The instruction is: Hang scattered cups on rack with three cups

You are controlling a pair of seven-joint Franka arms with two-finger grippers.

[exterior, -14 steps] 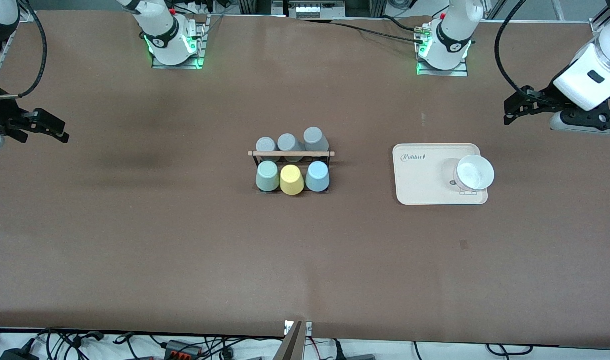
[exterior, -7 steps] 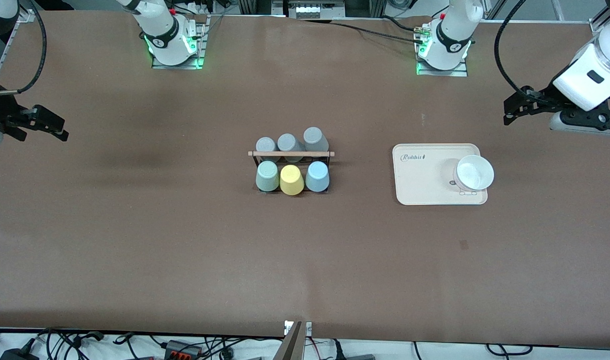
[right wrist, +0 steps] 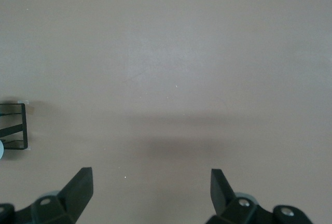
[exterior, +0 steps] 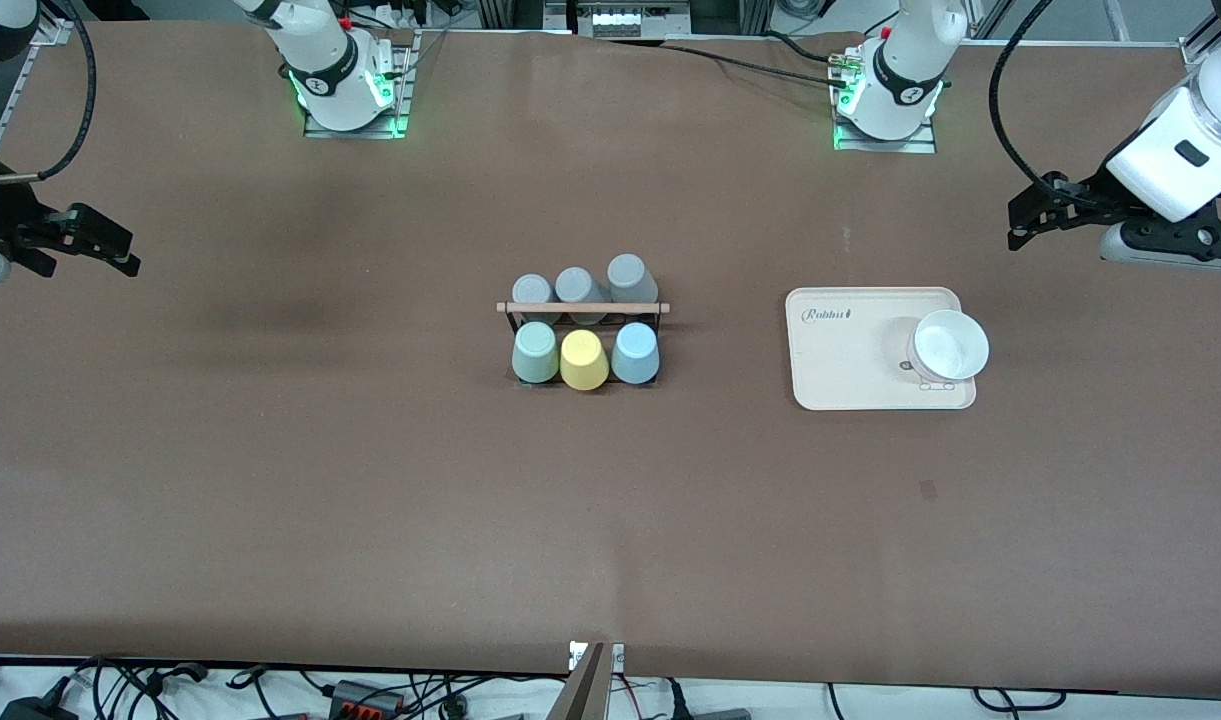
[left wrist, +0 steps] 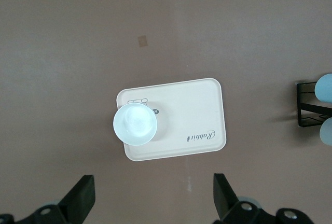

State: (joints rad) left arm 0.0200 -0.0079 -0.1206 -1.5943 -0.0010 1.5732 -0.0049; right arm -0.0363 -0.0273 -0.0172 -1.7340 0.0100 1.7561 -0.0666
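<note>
on the brown worktop (exterior: 370, 480), the black wire rack with a wooden rod (exterior: 583, 308) holds a mint cup (exterior: 535, 352), yellow cup (exterior: 583, 360) and light blue cup (exterior: 635, 353) in its nearer row, three grey cups (exterior: 580, 285) farther back.

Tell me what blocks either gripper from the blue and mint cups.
Nothing visible does. The blue cup and mint cup already sit on the rack, flanking the yellow cup. Bare table lies between them and the open left gripper and right gripper.
</note>
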